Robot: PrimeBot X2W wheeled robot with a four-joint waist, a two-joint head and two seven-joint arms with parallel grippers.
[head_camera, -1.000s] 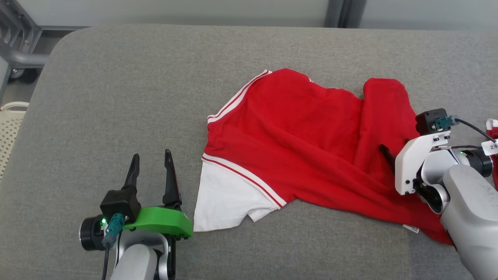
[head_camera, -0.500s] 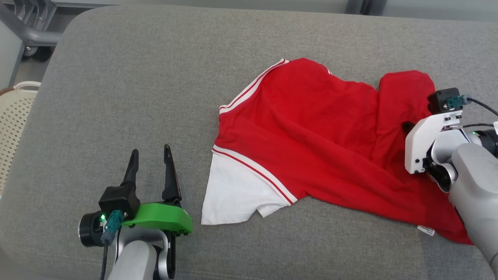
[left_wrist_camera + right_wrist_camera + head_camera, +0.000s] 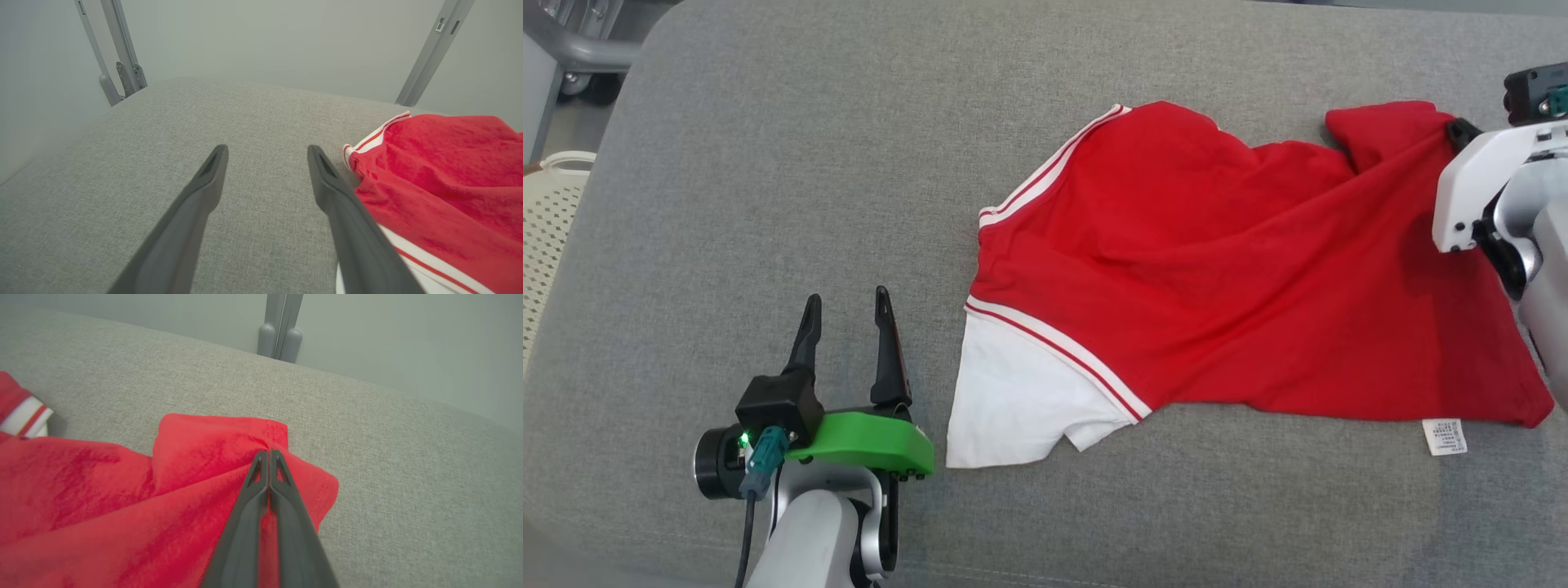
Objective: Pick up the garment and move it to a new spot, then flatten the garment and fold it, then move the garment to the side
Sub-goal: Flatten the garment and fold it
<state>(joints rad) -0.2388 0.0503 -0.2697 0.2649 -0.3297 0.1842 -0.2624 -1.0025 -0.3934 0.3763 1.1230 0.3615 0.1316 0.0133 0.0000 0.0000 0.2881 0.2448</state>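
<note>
The red fabric garment with white-striped trim [image 3: 1217, 269], a short-sleeved shirt, lies spread over the right side of the grey woven fabric surface [image 3: 768, 204]. Its white sleeve [image 3: 1013, 408] points toward the near edge, and its white care label [image 3: 1445, 435] lies on the grey cloth at the near right hem. The right gripper [image 3: 268, 454] has its 2 dark fingers pressed together on a fold of red cloth at the far right corner. The fabric runs taut from that pinch toward the sleeve, which suggests the corner is gripped so the shirt can be drawn out and spread flat. The left gripper [image 3: 845, 298] sits low over bare grey surface just beside the white sleeve, its 2 fingers apart and holding nothing. It is probably placed there to take the near-left side once the pull calls for another hold. The garment is neither flattened nor folded: long wrinkles cross its middle.
</note>
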